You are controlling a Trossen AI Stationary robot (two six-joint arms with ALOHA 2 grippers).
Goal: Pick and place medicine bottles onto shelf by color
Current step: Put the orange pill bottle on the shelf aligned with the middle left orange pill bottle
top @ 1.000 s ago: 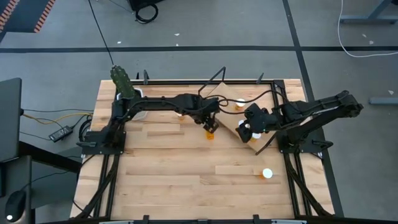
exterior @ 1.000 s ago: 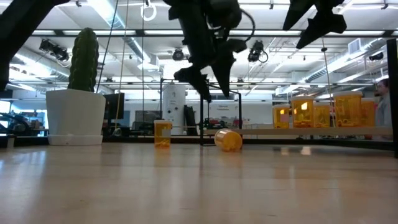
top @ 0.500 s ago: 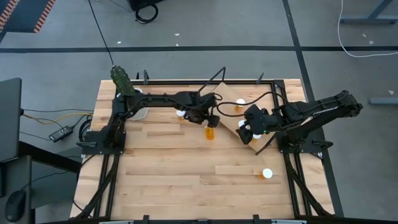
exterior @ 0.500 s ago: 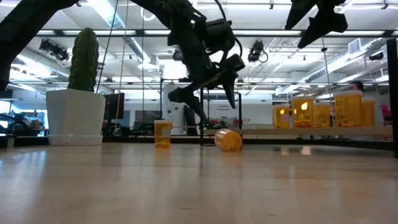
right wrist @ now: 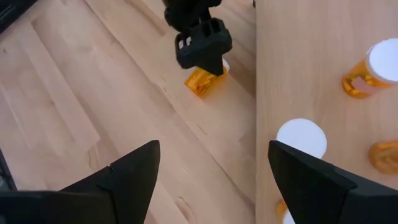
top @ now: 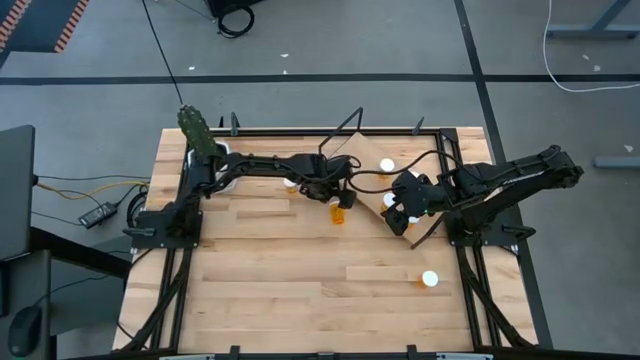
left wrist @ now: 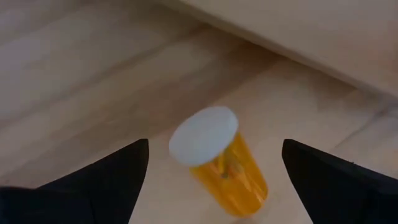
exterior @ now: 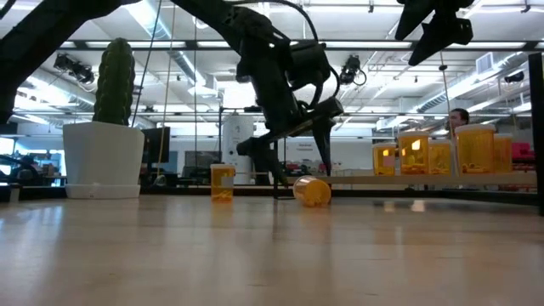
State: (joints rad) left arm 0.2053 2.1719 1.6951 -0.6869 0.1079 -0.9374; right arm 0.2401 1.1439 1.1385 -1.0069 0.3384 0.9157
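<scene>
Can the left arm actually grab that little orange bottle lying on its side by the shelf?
Probably yes: the left gripper hangs right over the tipped bottle, fingers open on either side, nothing between them.

Left gripper [left wrist: 211, 180] fingers wide apart, lying bottle [left wrist: 217, 158] fits between. Shelf [top: 372, 180] edge close beside bottle, blocks that side. Right gripper [right wrist: 211, 180] hangs over shelf, bottles [right wrist: 367, 71] crowd below. Front half of table [top: 280, 270] bare wood, one bottle [top: 430, 279] there.
</scene>
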